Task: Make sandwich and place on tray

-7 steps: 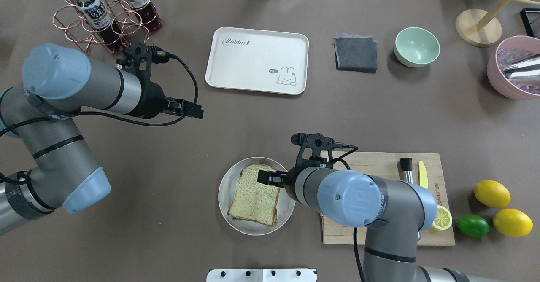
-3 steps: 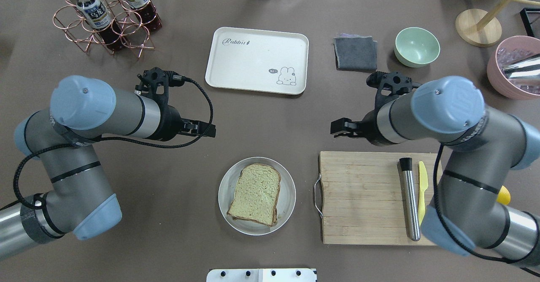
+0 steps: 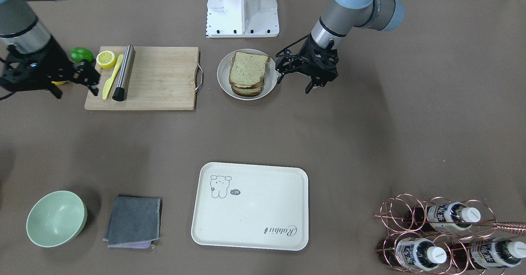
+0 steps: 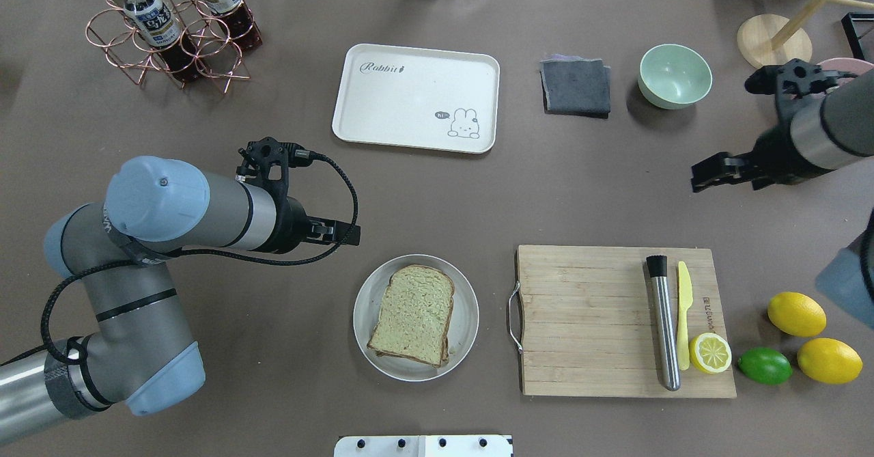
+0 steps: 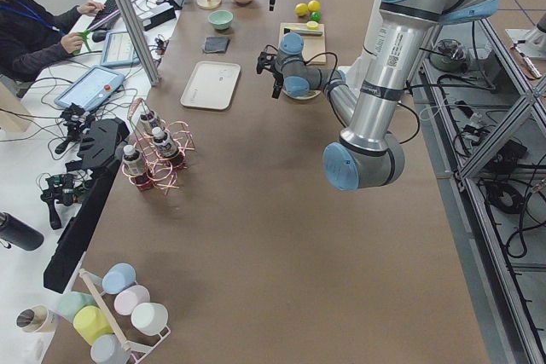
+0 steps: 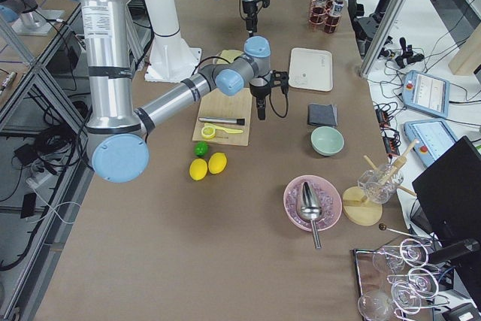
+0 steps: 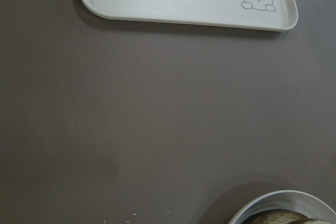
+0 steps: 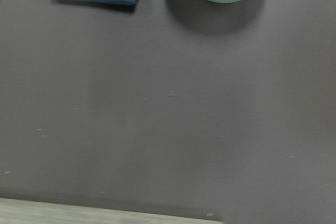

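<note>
The sandwich (image 4: pixel 414 315) lies on a round grey plate (image 4: pixel 467 320) at the table's front middle. I see its top bread slice and stacked crusts in the front-facing view (image 3: pixel 247 70); the egg is hidden. The cream tray (image 4: pixel 410 112) with the cartoon drawing lies empty farther back; it also shows in the front-facing view (image 3: pixel 254 217). My left gripper (image 4: pixel 345 233) is open and empty, just left of and behind the plate; it also shows in the front-facing view (image 3: pixel 294 82). My right gripper (image 4: pixel 703 175) is open and empty, far right, behind the cutting board.
A wooden cutting board (image 4: pixel 587 320) right of the plate carries a steel rod (image 4: pixel 664 327), a yellow knife (image 4: pixel 683 307) and a lemon half (image 4: pixel 710 352). Lemons and a lime lie beside it. A green bowl (image 4: pixel 674 74), grey cloth (image 4: pixel 575 87) and bottle rack (image 4: pixel 171 26) stand at the back.
My right gripper has left the sandwich and swung back to the far right. My left gripper has moved closer to the plate. The sandwich has not moved.
</note>
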`<state>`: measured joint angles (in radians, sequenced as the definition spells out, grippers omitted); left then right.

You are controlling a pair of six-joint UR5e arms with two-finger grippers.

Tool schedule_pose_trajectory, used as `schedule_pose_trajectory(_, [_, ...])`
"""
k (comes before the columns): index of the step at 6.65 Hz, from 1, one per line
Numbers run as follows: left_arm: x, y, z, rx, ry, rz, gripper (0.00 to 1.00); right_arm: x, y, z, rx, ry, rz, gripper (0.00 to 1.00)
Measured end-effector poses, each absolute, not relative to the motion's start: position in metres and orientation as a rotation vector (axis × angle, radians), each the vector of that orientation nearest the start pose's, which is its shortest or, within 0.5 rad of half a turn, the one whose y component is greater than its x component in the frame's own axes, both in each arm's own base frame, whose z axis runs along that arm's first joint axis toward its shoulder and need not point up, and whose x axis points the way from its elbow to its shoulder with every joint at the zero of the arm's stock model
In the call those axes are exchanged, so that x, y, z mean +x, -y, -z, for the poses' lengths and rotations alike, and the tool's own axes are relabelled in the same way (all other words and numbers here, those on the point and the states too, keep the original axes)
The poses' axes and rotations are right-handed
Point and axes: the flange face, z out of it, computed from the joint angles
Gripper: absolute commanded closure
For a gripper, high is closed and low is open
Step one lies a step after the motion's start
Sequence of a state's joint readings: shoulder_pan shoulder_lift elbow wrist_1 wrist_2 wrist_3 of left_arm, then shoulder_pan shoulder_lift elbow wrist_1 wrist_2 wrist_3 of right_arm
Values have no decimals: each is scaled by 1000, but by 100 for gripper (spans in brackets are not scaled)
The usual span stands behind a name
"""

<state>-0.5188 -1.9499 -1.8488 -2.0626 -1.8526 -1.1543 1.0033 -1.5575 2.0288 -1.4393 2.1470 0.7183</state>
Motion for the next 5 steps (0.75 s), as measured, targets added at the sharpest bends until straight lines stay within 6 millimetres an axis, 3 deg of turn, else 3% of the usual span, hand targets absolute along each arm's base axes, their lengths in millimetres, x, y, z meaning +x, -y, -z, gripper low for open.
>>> schedule_pose_trajectory(2, [467,384,-265,281,-1139,-73,3,-52,478,-507,126,743,148,0])
schedule_pose_trajectory(3, [470,380,-266,268,-1152,-64,2,6,480,-537,106,710,191,0])
schedule_pose_trajectory(4, [476,374,-270,249,-1162,-56,2,52,475,-568,77,688,217,0])
schedule_pose_trajectory(5, [486,363,-276,228,-1160,-67,2,78,471,-596,52,682,227,0])
